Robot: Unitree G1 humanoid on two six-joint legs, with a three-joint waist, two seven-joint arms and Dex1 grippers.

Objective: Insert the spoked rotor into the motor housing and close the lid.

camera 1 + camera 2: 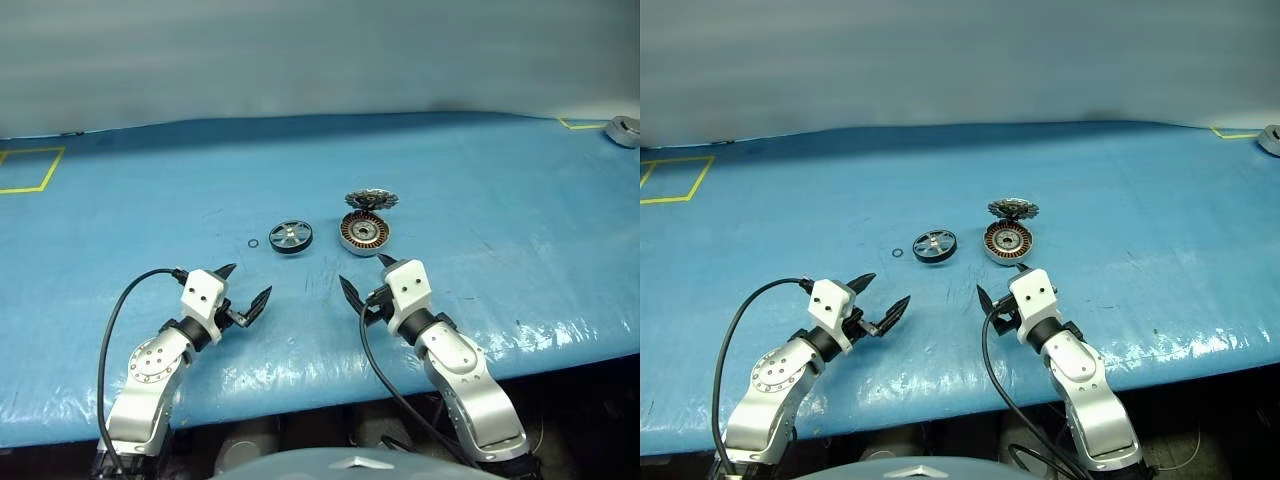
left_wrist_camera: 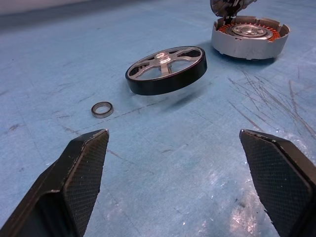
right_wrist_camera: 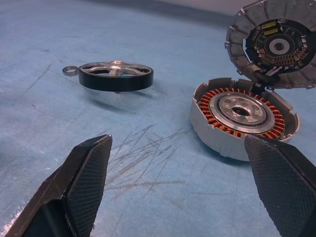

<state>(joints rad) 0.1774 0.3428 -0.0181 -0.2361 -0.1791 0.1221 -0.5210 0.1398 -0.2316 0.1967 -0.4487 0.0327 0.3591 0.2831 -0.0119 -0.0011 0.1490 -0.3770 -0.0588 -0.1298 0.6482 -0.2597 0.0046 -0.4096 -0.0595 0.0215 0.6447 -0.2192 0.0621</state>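
The motor housing (image 1: 364,233), a squat silver ring with copper windings, sits mid-table. Its lid (image 3: 274,44) stands tipped open behind it, hinged by a cable. To its left lies the spoked rotor (image 1: 290,237), a black-rimmed wheel with silver spokes (image 2: 166,69). My left gripper (image 1: 245,288) hovers open in front of the rotor, nothing between its fingers. My right gripper (image 1: 366,278) is open too, just in front of the housing, which shows between its fingers (image 3: 89,182) in the right wrist view.
A tiny metal ring (image 1: 254,243) lies left of the rotor. The blue table cover (image 1: 500,180) carries yellow tape marks at the far left and far right. A grey round part (image 1: 624,131) rests at the far right corner.
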